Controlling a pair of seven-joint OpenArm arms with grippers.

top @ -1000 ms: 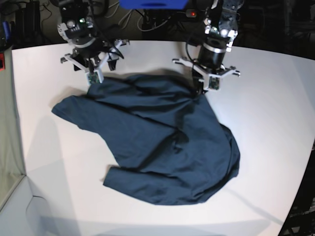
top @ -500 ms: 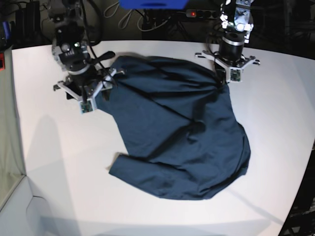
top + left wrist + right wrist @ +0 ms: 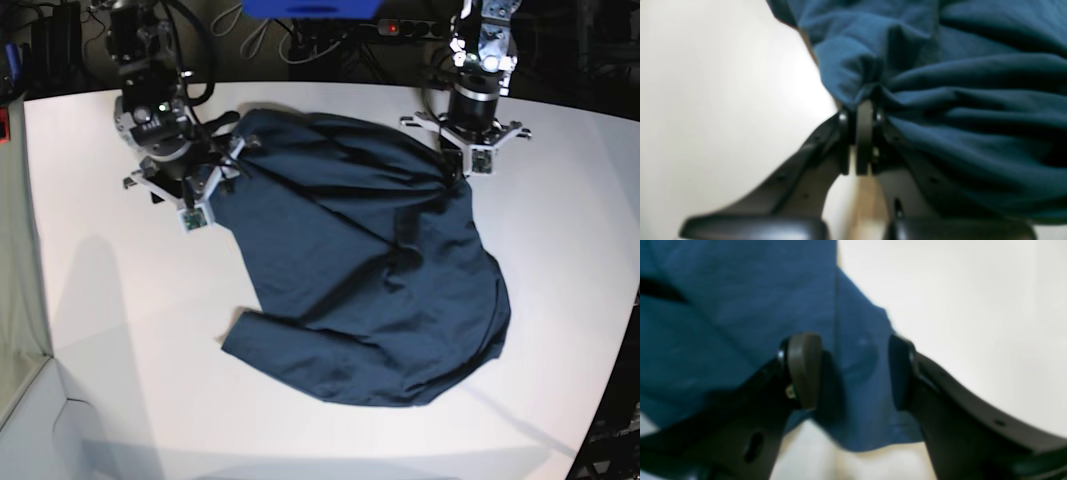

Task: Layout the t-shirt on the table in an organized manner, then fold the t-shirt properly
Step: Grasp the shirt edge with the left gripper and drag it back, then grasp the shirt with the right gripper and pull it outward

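Note:
The dark navy t-shirt (image 3: 370,280) lies rumpled on the white table (image 3: 100,300), reaching from the back left to the front right, with a sleeve (image 3: 260,345) sticking out at the front. At the shirt's back right corner my left gripper (image 3: 460,168) is shut on a bunched fold of the cloth (image 3: 853,66), its fingertips (image 3: 864,110) pressed together. My right gripper (image 3: 212,180) stands open over the shirt's back left edge. Its fingers (image 3: 805,370) are well apart, with flat cloth (image 3: 857,380) lying beneath the gap.
Bare white tabletop (image 3: 560,200) surrounds the shirt on the left, front and right. The table's curved edge (image 3: 615,360) runs down the right side. Behind the table are dark equipment, cables and a blue object (image 3: 310,8).
The shirt has been pulled toward the back and right by the left gripper. Its left part no longer spreads out to the left. The right arm moved forward along the shirt's left edge.

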